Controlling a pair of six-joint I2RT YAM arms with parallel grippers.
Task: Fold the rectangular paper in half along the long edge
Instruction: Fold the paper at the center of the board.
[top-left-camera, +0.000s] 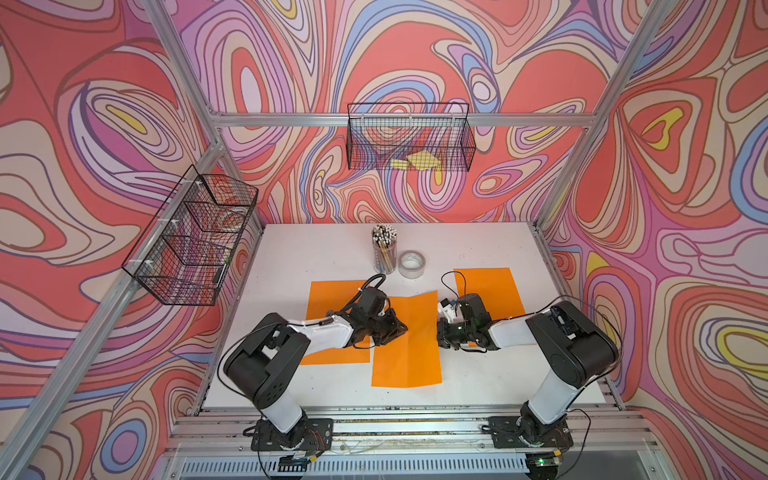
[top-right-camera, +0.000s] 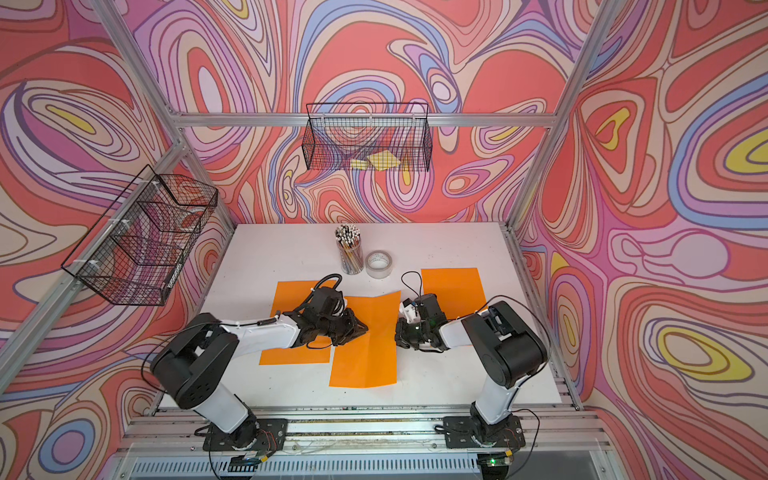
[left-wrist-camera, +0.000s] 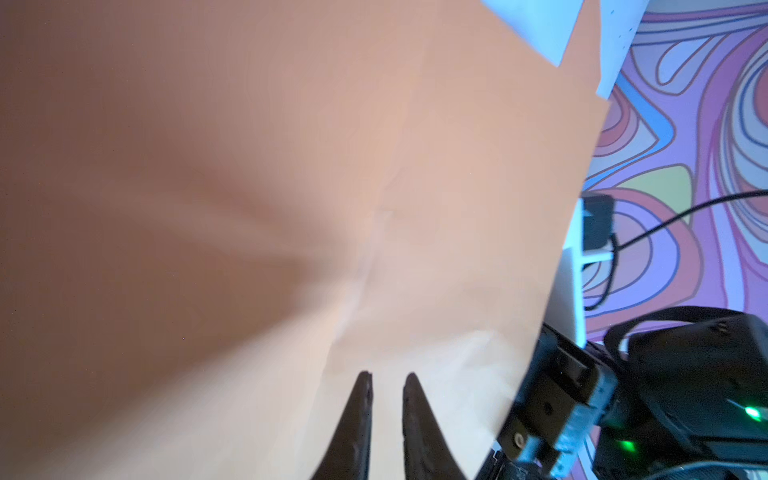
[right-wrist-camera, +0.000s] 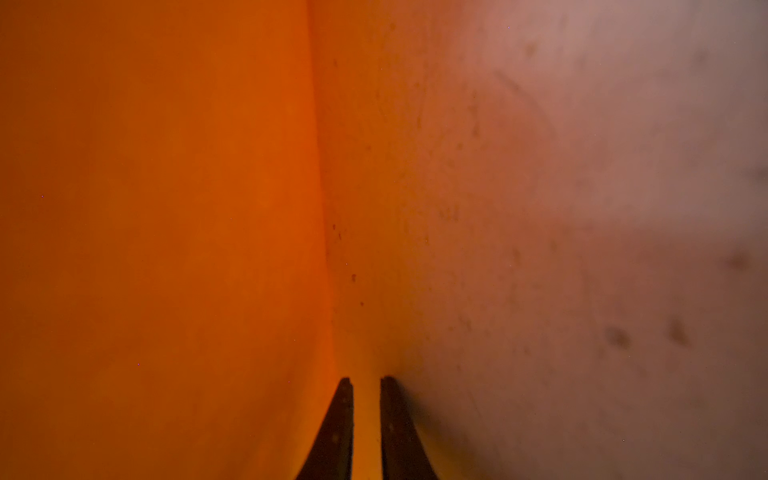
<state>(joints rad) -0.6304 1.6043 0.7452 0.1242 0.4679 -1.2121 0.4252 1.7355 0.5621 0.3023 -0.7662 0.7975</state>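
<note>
- The rectangular paper (top-left-camera: 409, 349), an orange sheet, lies unfolded in the middle of the white table (top-left-camera: 316, 249), long edges running away from the robot's bases; in both top views its far right corner sits slightly raised (top-right-camera: 397, 294).
- The left gripper (top-left-camera: 397, 328) is over the paper's middle. In the left wrist view (left-wrist-camera: 387, 376) its jaws stand slightly apart, pale paper showing through the slit, with nothing seen pinched; the sheet fills that picture, blurred.
- The right gripper (top-left-camera: 441, 332) is at the paper's right long edge. In the right wrist view (right-wrist-camera: 365, 379) its dark fingers (right-wrist-camera: 336, 432) are parted by a narrow gap glowing orange; whether the tips touch the sheet cannot be made out.
- Two further orange sheets (top-left-camera: 328, 299) (top-left-camera: 490, 286) flank the paper, each partly hidden under an arm; whether the left one meets the paper is masked.
- A pencil cup (top-left-camera: 384, 249) and tape roll (top-left-camera: 411, 264) stand behind, apart from the paper.
</note>
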